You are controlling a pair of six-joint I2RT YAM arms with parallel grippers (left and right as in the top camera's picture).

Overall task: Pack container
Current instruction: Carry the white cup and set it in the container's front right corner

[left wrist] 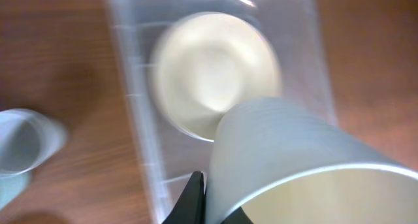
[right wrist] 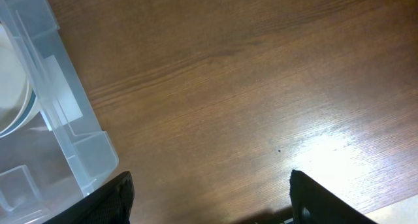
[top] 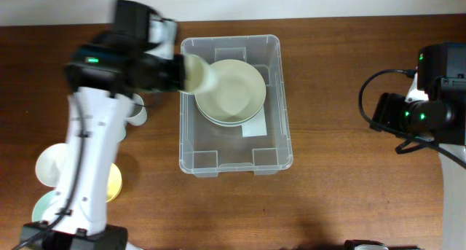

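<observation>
Cream cup (left wrist: 287, 152) pinched in left gripper (top: 180, 73) over container (top: 218, 154) left rim; right gripper (right wrist: 210, 185) spread wide, well apart

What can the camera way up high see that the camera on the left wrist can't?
Only the overhead view shows the whole container, the right arm off at the table's right side, and a yellow bowl on the left. Only the left wrist view shows the cup up close, with its cream inside and a black finger beside it. Both show that cup held by the left gripper over the container, and the cream bowls stacked inside.
</observation>
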